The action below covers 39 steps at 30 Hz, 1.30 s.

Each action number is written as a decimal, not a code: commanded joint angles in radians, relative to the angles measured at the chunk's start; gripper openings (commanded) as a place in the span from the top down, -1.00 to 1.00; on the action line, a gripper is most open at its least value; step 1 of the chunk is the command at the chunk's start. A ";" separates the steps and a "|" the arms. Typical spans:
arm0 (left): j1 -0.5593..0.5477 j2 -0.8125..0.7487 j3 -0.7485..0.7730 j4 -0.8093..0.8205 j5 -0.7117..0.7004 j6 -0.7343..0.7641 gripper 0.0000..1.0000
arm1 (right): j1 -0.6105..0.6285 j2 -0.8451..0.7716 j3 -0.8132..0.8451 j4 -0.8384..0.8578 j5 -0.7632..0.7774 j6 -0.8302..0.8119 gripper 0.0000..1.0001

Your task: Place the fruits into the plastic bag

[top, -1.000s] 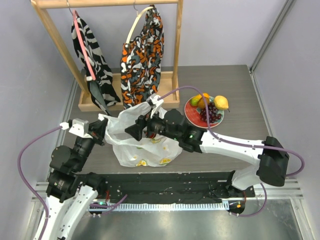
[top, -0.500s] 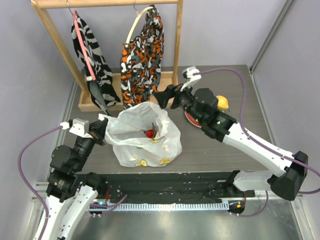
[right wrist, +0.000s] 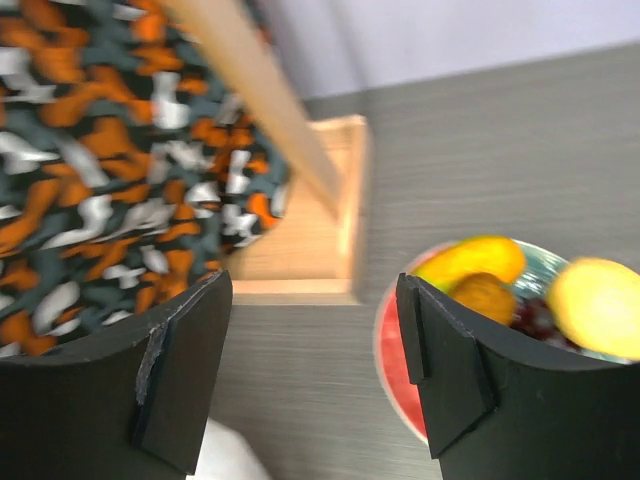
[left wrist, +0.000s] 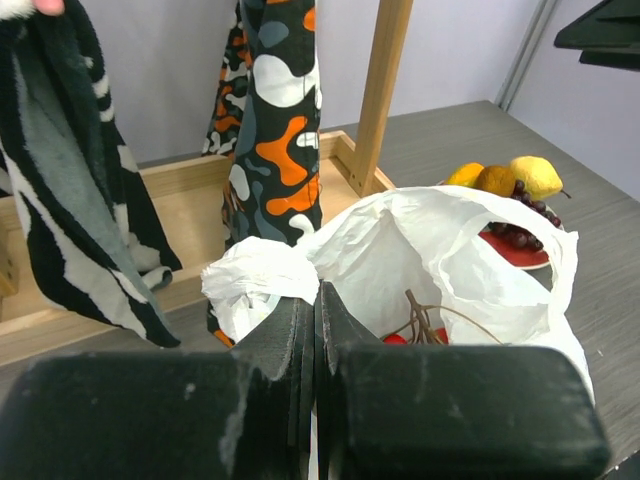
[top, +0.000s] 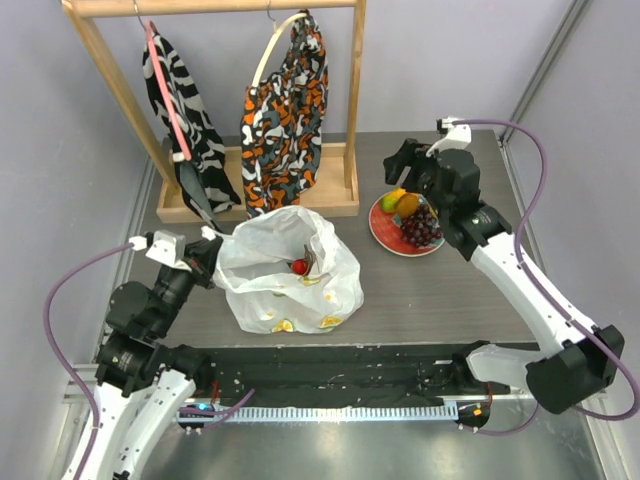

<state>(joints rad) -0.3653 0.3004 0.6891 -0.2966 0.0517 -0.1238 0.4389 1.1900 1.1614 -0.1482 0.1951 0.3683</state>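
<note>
The right claw [top: 398, 162] has swung from the plastic bag [top: 290, 290] back over by the plate [top: 383, 237], jaws wide, empty. Red berries [top: 299, 267] lie in the bag; other fruits [top: 418, 226] wait on the plate. The left claw [left wrist: 315, 325] pinches the bag's rim; if it slips, the bag could flop shut.

Left gripper [left wrist: 315, 300] clamped; right gripper [right wrist: 314, 330] open, arm extended.

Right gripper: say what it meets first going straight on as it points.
Probably the table just before the wooden rack base, beside the red plate. The open right gripper frames that spot, though depth is unclear.
</note>
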 commanded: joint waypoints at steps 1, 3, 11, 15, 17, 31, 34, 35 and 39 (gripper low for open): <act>0.000 0.023 0.013 0.020 0.037 -0.016 0.99 | -0.084 0.075 0.004 -0.036 -0.040 0.031 -0.49; 0.000 0.022 0.012 0.020 0.034 -0.014 0.99 | -0.109 0.118 -0.005 -0.034 -0.040 0.032 -0.49; 0.000 0.017 0.010 0.019 0.027 -0.014 1.00 | -0.218 0.240 -0.014 -0.021 -0.046 0.038 -0.50; 0.000 0.016 0.010 0.016 0.025 -0.011 0.99 | -0.250 0.295 -0.032 -0.001 -0.025 0.043 -0.49; 0.000 0.011 0.010 0.016 0.020 -0.013 0.99 | -0.267 0.315 -0.046 0.028 -0.043 0.049 -0.48; 0.000 0.005 0.010 0.013 0.016 -0.011 0.99 | -0.279 0.418 -0.129 0.142 -0.056 0.103 -0.36; 0.002 0.006 0.012 0.011 0.016 -0.011 0.99 | -0.278 0.407 -0.150 0.171 -0.057 0.112 -0.36; 0.000 0.008 0.012 0.013 0.016 -0.010 0.99 | -0.278 0.399 -0.157 0.176 -0.056 0.115 -0.36; 0.002 0.006 0.012 0.010 0.014 -0.010 0.99 | -0.278 0.396 -0.166 0.184 -0.065 0.113 -0.33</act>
<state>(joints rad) -0.3653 0.3134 0.6891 -0.3042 0.0647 -0.1276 0.1608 1.6165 1.0054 -0.0265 0.1318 0.4686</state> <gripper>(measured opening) 0.021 0.673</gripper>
